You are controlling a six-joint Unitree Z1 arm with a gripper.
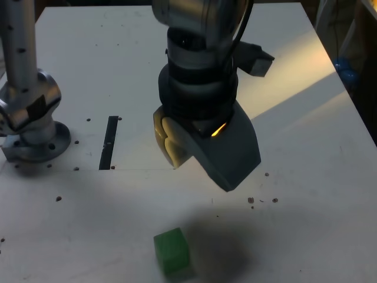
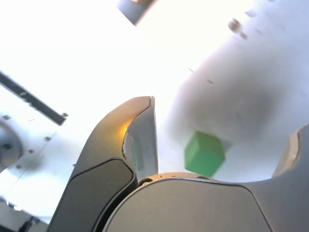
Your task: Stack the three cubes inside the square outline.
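Cube (image 1: 172,251) on table (image 1: 306,224) near front edge, gripper (image 1: 203,154) above and behind it, strip (image 1: 109,142) toward exterior view's left

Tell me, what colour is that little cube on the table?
Green; clearest in the exterior view.

White table (image 1: 306,177) w/ dark specks, sunlit band (far side), dim surroundings
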